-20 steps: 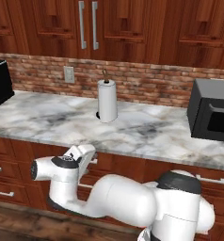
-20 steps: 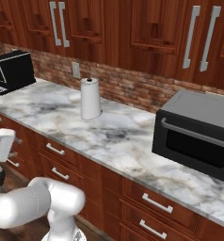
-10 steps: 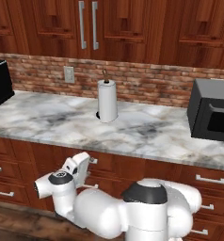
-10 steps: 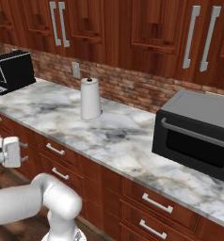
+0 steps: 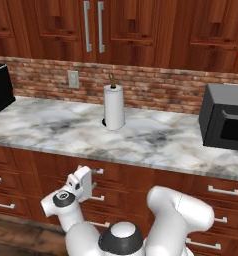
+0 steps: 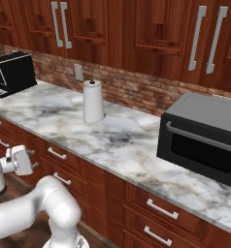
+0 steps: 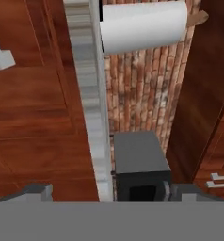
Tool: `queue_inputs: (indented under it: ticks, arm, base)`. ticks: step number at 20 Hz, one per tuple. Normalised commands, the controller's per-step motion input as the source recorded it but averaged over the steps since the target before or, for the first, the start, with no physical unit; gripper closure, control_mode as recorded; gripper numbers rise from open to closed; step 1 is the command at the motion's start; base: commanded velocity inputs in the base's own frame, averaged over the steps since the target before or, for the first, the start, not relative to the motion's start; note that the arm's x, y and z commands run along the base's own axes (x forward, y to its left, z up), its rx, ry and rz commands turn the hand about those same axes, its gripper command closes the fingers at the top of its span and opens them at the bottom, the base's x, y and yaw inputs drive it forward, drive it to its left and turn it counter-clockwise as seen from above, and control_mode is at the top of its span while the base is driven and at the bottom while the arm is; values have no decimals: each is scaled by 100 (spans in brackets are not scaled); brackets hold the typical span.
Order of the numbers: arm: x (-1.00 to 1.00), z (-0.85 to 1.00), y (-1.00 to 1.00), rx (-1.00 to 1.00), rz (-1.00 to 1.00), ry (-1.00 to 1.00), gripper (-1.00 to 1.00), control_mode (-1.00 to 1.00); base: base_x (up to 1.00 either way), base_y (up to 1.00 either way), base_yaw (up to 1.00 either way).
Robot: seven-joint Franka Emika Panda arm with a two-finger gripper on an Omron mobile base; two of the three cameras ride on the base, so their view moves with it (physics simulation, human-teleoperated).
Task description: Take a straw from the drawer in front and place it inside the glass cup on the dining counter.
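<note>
The drawer (image 5: 122, 176) is a reddish-brown front right under the marble worktop, and it is closed, with its silver bar handle (image 6: 57, 153) showing. My gripper (image 5: 93, 186) hovers just in front of that drawer front, at handle height (image 6: 34, 163). In the hand view, rolled sideways, the gripper (image 7: 113, 190) is open, its two fingertips (image 7: 36, 190) far apart with nothing between them. The straw is hidden. The glass cup and the dining counter are out of view.
On the marble worktop (image 5: 51, 127) stand a paper towel roll (image 5: 114, 106), a black microwave (image 5: 226, 122) at the right and a black appliance (image 6: 13, 72) at the left. More drawers (image 6: 158, 208) lie below, wall cabinets (image 5: 96, 25) above the brick wall.
The hand has sunk a little and moved closer to the drawer fronts while the elbow swung to the left. The jaws stayed open.
</note>
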Motion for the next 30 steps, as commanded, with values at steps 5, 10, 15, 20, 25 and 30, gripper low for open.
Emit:
queue_inputs:
  ticks: [5, 10, 15, 20, 25, 30]
  arm:
    - [47, -29, 0, -7, 0, 0, -100, -100]
    - [37, -33, 0, -4, 4, 0, -100, -100]
    - [42, -37, 0, -1, 7, 0, -100, -100]
    - [48, -33, 3, 0, 6, 0, -100, -100]
    - [39, -39, 3, -3, 4, 0, -100, -100]
    - [31, -40, 4, -4, 2, 0, -100, -100]
  base:
    - [0, 0, 0]
    - [0, 0, 0]
    - [0, 0, 0]
    - [0, 0, 0]
    - [0, 0, 0]
    - [0, 0, 0]
